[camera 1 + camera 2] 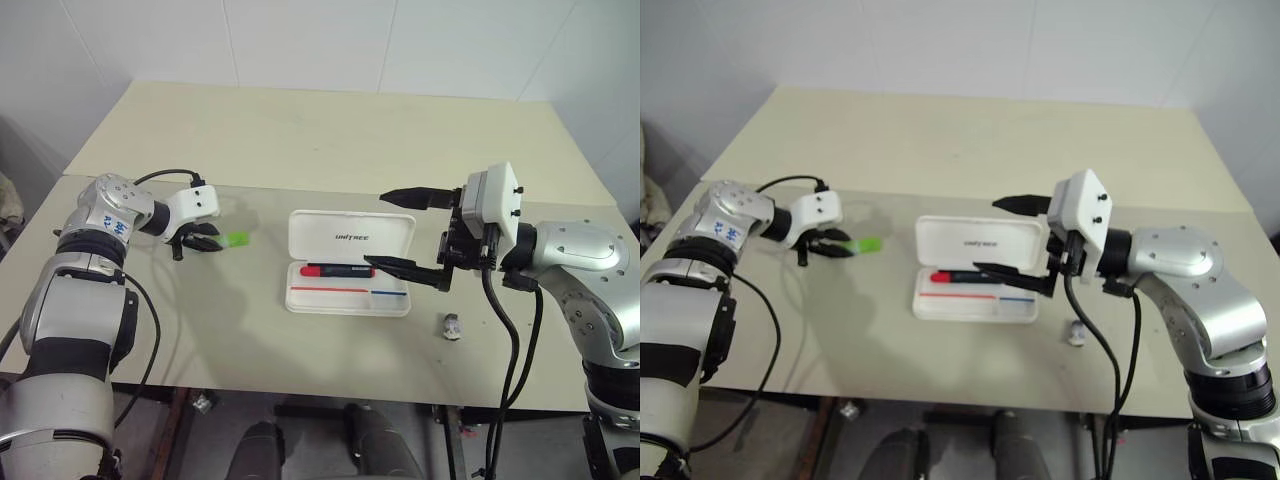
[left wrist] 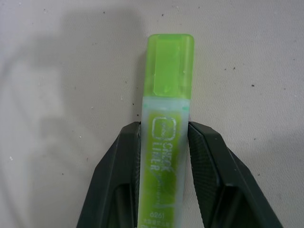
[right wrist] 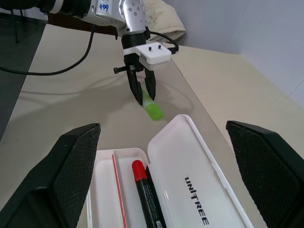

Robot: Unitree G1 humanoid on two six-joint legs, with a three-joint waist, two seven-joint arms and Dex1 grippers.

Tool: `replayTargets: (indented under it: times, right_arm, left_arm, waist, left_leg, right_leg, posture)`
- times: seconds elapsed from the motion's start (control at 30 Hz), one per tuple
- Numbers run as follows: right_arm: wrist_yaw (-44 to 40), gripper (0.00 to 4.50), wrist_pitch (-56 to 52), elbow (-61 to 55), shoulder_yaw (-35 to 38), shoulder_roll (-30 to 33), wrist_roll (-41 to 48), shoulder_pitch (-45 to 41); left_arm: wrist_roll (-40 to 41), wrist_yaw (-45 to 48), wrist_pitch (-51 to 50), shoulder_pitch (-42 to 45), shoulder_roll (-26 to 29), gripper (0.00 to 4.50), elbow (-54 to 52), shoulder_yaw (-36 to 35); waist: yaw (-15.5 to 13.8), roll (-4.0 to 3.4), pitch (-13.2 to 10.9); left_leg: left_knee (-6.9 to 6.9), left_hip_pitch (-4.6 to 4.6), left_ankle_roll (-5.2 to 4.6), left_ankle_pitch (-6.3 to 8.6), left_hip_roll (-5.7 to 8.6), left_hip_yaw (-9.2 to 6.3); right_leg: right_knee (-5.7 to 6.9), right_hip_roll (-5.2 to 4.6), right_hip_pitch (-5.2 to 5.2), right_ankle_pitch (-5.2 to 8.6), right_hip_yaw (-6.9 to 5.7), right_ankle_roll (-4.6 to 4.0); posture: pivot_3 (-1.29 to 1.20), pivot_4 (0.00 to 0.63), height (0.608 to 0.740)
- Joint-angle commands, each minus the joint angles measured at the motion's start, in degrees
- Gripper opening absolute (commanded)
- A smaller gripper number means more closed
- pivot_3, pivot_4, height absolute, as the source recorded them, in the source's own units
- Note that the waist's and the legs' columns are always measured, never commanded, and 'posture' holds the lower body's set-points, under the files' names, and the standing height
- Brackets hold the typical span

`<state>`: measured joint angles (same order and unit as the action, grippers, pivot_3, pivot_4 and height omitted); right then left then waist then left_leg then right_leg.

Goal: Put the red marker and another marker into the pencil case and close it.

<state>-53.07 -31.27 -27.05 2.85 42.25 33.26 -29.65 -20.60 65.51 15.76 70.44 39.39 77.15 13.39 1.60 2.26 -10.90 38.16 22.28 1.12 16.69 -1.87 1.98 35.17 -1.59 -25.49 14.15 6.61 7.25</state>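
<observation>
Beige laminate is covering the bench (image 1: 330,130), and a white pencil case (image 1: 350,262) is lying open near its middle, lid folded back flat with a small dark logo showing. Inside the tray, the red marker (image 1: 335,270) — black barrel, red cap — is resting lengthwise, above thin red and blue stripes printed on the tray floor.

Off to the robot's left, well apart from the case, the light-green highlighter (image 2: 167,128) is lying on the bench. The left claw (image 1: 200,240) is reaching down to it, its two black fingers (image 2: 118,175) pressing against either side of the translucent barrel, so the claw is clenching the highlighter. The brighter green cap end is sticking out past the fingertips, pointing toward the case. From the left wrist camera, the pen is appearing snug between the two pads, with printed lettering running along its barrel.

On the other side, the right claw (image 1: 400,230) is hovering just beside the right end of the case, turned sideways to point left across the bench. Its fingers are spreading wide apart — released, gripping nothing.

A small grey object (image 1: 453,326) is sitting on the bench near the front edge, to the right of the case.
</observation>
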Motion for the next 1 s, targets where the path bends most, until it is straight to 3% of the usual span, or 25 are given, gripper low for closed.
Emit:
replayTargets:
  times: [0.03,0.3,0.63,0.77,1.0]
  right_arm:
    - [0.3,4.50,0.7,-1.7,1.3,0.4,0.7,-0.7]
    - [-1.1,4.50,2.4,1.3,-0.4,-0.6,-0.3,-2.2]
    - [-2.5,4.50,4.5,4.2,-2.2,-2.0,-1.1,-3.0]
    - [-3.6,4.50,5.5,5.2,-2.2,-1.7,-1.8,-2.1]
    - [-6.1,4.50,5.7,1.6,-1.2,0.7,-1.4,1.1]
  left_arm:
    - [0.0,0.1,1.2,-1.2,0.6,1.13,-0.1,-0.4]
    - [0.7,5.5,8.1,0.4,4.7,1.13,-1.9,-1.1]
    - [7.1,23.9,11.8,0.2,8.5,1.13,-9.0,-3.8]
    - [17.3,27.0,5.4,-7.9,11.7,1.13,-26.9,1.0]
    - [31.0,27.0,-17.7,-19.5,14.8,1.13,-58.8,4.3]
  waist:
    - [0.0,0.00,0.0]
    - [0.3,0.01,0.0]
    - [0.1,0.02,0.0]
    - [0.4,0.01,0.0]
    - [0.5,0.01,0.0]
  left_leg:
    - [0.01,0.00,0.00,0.00,0.00,0.00]
    - [-0.02,0.02,0.00,0.00,-0.01,0.01]
    - [-0.03,0.06,0.00,0.00,-0.02,0.01]
    - [-0.07,0.06,0.00,0.01,-0.05,0.01]
    - [0.02,0.02,0.02,0.02,-0.12,0.01]
  right_leg:
    - [0.00,0.00,0.00,0.00,0.00,0.00]
    - [-0.03,0.01,-0.02,0.00,0.00,0.00]
    - [-0.07,0.00,-0.02,0.00,-0.02,0.00]
    - [0.14,-0.03,-0.02,0.00,-0.01,0.00]
    - [0.33,-0.01,-0.04,0.04,-0.04,-0.05]
  posture:
    - [0.00,0.150,0.740]
    - [0.00,0.150,0.740]
    - [0.00,0.150,0.740]
    - [0.00,0.150,0.740]
    - [0.00,0.150,0.740]
